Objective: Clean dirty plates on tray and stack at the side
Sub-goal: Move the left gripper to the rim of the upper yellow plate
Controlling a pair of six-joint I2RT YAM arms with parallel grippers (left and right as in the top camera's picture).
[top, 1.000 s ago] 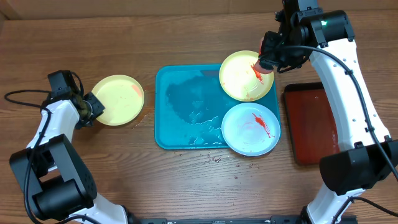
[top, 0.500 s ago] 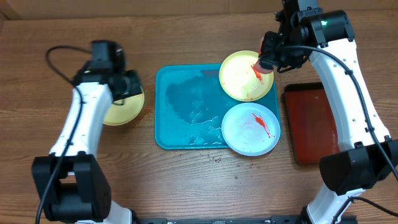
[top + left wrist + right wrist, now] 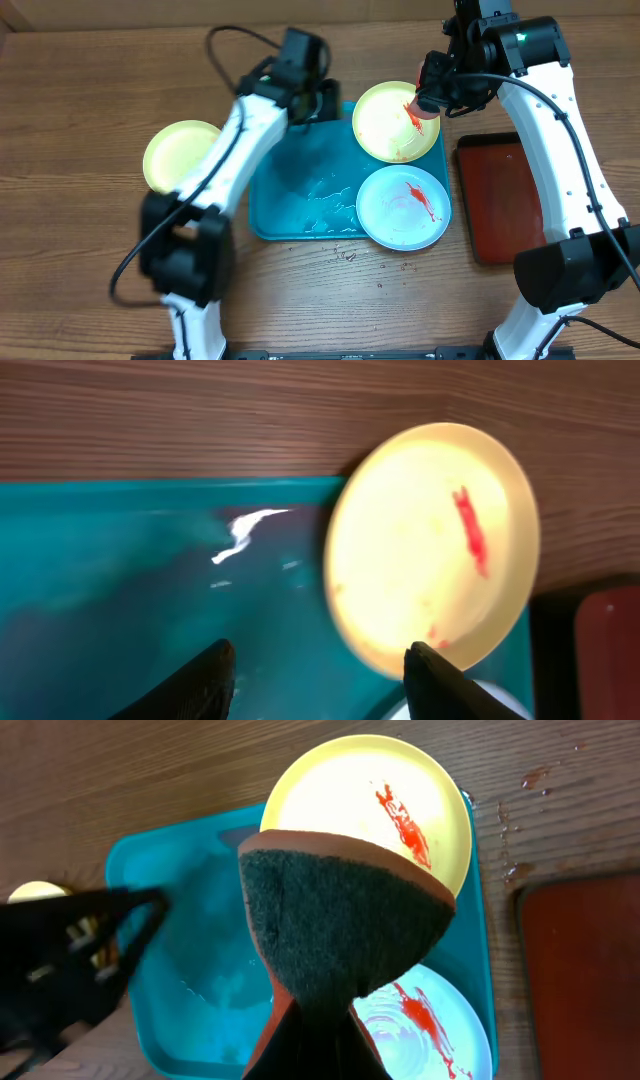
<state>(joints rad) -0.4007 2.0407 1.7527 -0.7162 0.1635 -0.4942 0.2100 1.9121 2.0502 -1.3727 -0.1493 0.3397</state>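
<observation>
A clean pale yellow plate (image 3: 178, 155) lies on the bare wood left of the turquoise tray (image 3: 295, 190). A yellow plate smeared with red sauce (image 3: 392, 125) sits on the tray's back right corner, and it also shows in the left wrist view (image 3: 425, 550) and the right wrist view (image 3: 345, 790). A white plate with red sauce (image 3: 403, 208) sits at the tray's front right. My left gripper (image 3: 322, 102) is open and empty above the tray's back edge, just left of the sauced yellow plate. My right gripper (image 3: 428, 98) is shut on a sponge (image 3: 340, 910) held over that plate's right rim.
A dark red tray (image 3: 505, 198) lies right of the turquoise tray. The turquoise tray's left half (image 3: 130, 600) is wet. Red drips mark the wood (image 3: 530, 778) near the yellow plate. My left arm crosses above the table's left half.
My left arm has swung from the clean yellow plate on the left to over the tray's back edge. The right arm and sponge have not moved.
</observation>
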